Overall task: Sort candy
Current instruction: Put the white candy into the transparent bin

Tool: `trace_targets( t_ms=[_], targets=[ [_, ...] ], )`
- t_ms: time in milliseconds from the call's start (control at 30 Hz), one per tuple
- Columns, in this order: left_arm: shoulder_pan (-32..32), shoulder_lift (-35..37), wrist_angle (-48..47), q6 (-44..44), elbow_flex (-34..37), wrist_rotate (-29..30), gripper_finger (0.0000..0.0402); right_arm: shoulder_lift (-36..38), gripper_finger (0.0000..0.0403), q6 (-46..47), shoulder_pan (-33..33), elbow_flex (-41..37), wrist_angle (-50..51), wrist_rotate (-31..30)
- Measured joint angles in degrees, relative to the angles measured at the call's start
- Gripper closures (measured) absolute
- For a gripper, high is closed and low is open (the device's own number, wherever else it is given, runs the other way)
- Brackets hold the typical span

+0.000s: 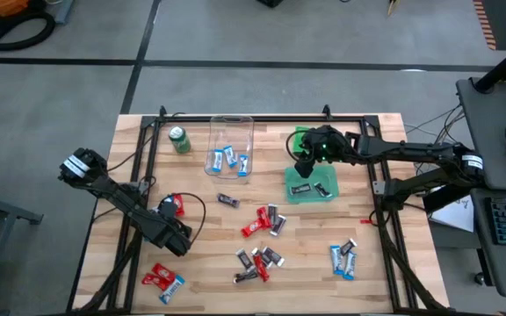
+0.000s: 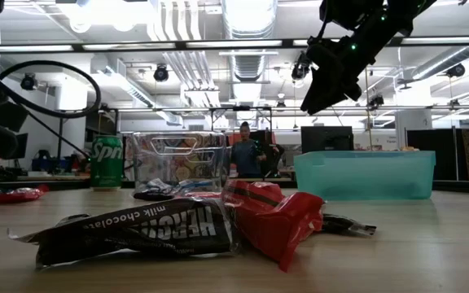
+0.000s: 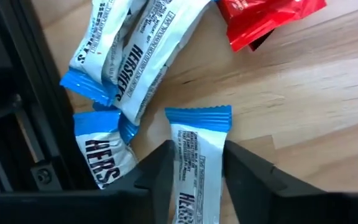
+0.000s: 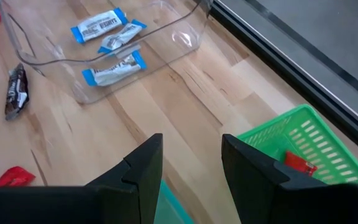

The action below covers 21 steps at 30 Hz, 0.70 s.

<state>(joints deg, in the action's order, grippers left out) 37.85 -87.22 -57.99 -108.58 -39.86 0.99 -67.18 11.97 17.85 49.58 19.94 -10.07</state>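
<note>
Clerk: Entry one, left gripper [image 3: 194, 183]?

Checker: Low at the left side of the pale wooden slat table [image 1: 385, 281], beside the black frame rail [image 3: 17, 106]. Fingers [image 3: 157, 177] part open, one on each side of a blue-and-white wrapped candy bar [image 3: 197, 155] that lies flat on the wood. Firm hold: cannot tell. Three more blue-and-white bars [image 3: 135, 56] just beside it, overlapping; one red wrapper [image 3: 260, 18] close by.

Clerk: Entry two, right gripper [image 1: 305, 168]?

Checker: Hanging above the table right of centre, over the far edge of the teal plastic tray [image 1: 299, 195]. Fingers [image 4: 142, 168] well apart, nothing between them.

Clerk: Containers?

Checker: Clear plastic bin [image 1: 232, 123], far middle, holding three blue-and-white bars [image 1: 228, 160]. Teal tray, holding two black-and-silver bars [image 1: 321, 190]. Green slotted plastic basket [image 1: 298, 137], behind the teal tray, one red bar [image 4: 300, 163] inside.

Clerk: Loose candy?

Checker: One black-and-silver bar [image 1: 227, 200] near the clear bin. Mixed red and black cluster [image 1: 263, 220] at table centre; a second mixed cluster [image 1: 257, 262] nearer the front. Blue-and-white pair [image 1: 343, 260] at front right. Red and blue bars [image 1: 162, 281] at the front left corner.

Clerk: Other items?

Checker: Green soda can [image 1: 179, 140], upright, left of the clear bin.
</note>
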Motion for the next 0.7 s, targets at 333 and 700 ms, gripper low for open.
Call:
trace_targets(
  t_ms=[333,700],
  targets=[
    [0.1,-0.2,-1.2,1.6,-5.6,2.8,0.0396,0.0,0.0250,0.4,0.0,-0.1,0.0,0.0],
    [0.2,-0.1,-0.5,30.3,-25.2,39.6,0.0400,0.0,0.0250,0.5,-1.3,-0.2,0.0,0.0]
  ],
)
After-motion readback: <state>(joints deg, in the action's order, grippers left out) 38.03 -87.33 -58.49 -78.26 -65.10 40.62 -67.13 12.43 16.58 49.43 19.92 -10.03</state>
